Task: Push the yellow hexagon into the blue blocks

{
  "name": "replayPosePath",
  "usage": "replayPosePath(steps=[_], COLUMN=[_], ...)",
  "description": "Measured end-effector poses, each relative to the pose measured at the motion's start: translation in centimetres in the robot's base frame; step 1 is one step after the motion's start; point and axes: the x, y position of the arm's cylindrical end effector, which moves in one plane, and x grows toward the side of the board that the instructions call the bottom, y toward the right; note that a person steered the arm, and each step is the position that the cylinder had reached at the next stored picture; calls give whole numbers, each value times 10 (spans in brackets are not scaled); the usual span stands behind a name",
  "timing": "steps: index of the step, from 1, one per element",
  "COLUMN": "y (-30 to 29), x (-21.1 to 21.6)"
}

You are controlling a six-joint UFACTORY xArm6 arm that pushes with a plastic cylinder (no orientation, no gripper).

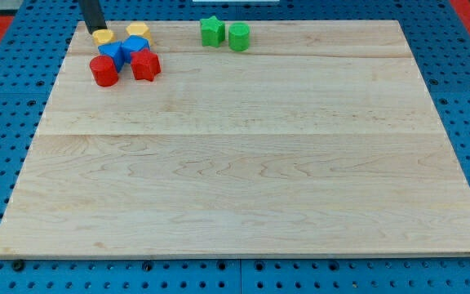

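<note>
Across the middle of the view lies a pale wooden board [243, 163] of smooth planks, ringed by blue pegboard [6, 106], its lower spread bare — all blocks crowd the top edge. Green star [211, 30] and green cylinder [239, 37] touch. At top left, red cylinder [104, 71], red star [145, 65], two blue blocks [111, 54] [134, 47] cluster. The yellow hexagon [103, 36] sits just above them, another yellow block [137, 30] beside. My tip [98, 29] — a bare rod, gripping nothing — touches the other yellow block's top edge. No writing shows.
</note>
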Motion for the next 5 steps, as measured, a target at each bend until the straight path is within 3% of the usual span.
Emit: replayPosePath(steps=[2, 4, 5], y=[1, 88, 103], x=[-20, -20, -20])
